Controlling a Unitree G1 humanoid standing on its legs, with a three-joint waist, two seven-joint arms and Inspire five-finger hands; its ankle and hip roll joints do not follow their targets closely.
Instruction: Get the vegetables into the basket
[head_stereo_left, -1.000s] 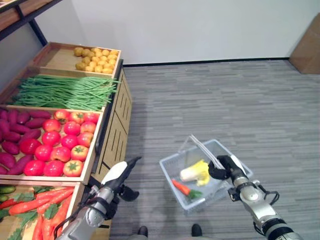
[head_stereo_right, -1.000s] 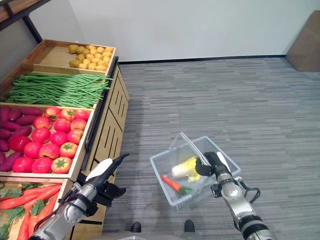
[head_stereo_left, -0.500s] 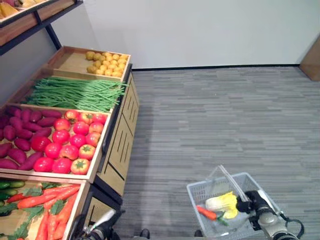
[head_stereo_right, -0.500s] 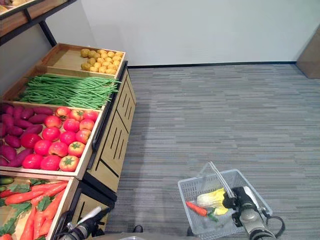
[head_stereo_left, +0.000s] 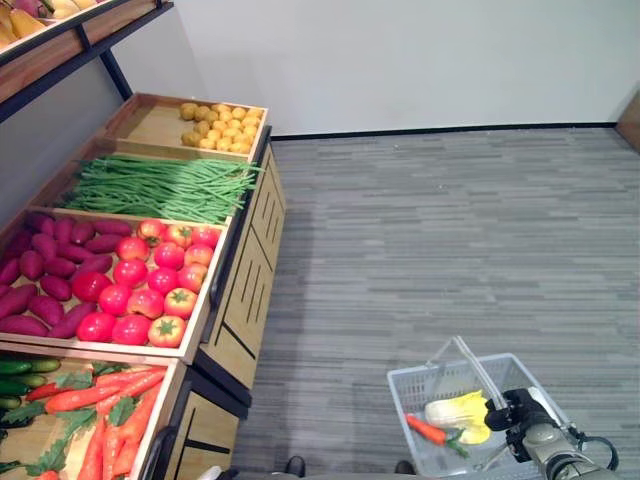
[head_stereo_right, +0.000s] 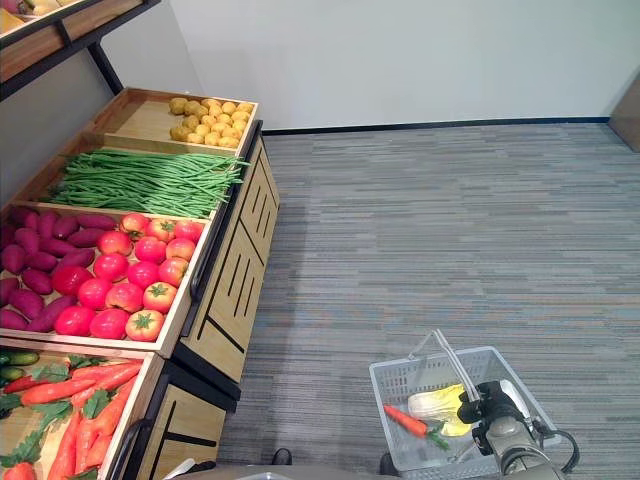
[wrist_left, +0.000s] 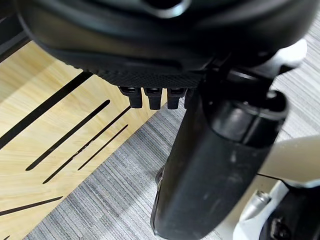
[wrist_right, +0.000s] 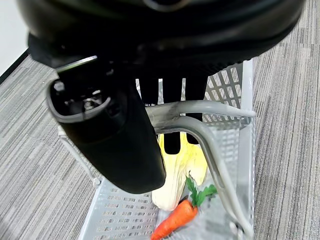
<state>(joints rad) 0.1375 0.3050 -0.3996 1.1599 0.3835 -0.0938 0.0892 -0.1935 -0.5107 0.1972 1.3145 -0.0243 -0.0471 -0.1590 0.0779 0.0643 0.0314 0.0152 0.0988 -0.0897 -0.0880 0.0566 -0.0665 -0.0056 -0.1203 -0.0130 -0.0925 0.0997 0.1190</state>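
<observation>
A grey mesh basket (head_stereo_left: 418, 384) hangs over the carpet at the lower right. My right hand (head_stereo_left: 520, 410) is shut on its handle (wrist_right: 210, 107), with fingers curled round the bar in the right wrist view. Inside the basket lie a pale yellow cabbage (head_stereo_left: 455, 410) and an orange carrot (head_stereo_left: 425, 430) with a green top. My left hand (wrist_left: 150, 95) hangs low beside the wooden stand's slatted side (wrist_left: 45, 130), fingers relaxed and holding nothing.
The wooden stand (head_stereo_left: 245, 300) along the left holds crates of potatoes (head_stereo_left: 220, 120), green beans (head_stereo_left: 160, 185), tomatoes (head_stereo_left: 150, 285), purple sweet potatoes (head_stereo_left: 45, 280), carrots (head_stereo_left: 100, 420) and cucumbers (head_stereo_left: 20, 370). Grey carpet (head_stereo_left: 450, 230) runs to the white wall.
The camera has shifted, so the whole scene has slid. My left arm has lowered from beside the stand's front. My right hand keeps its hold on the basket's handle.
</observation>
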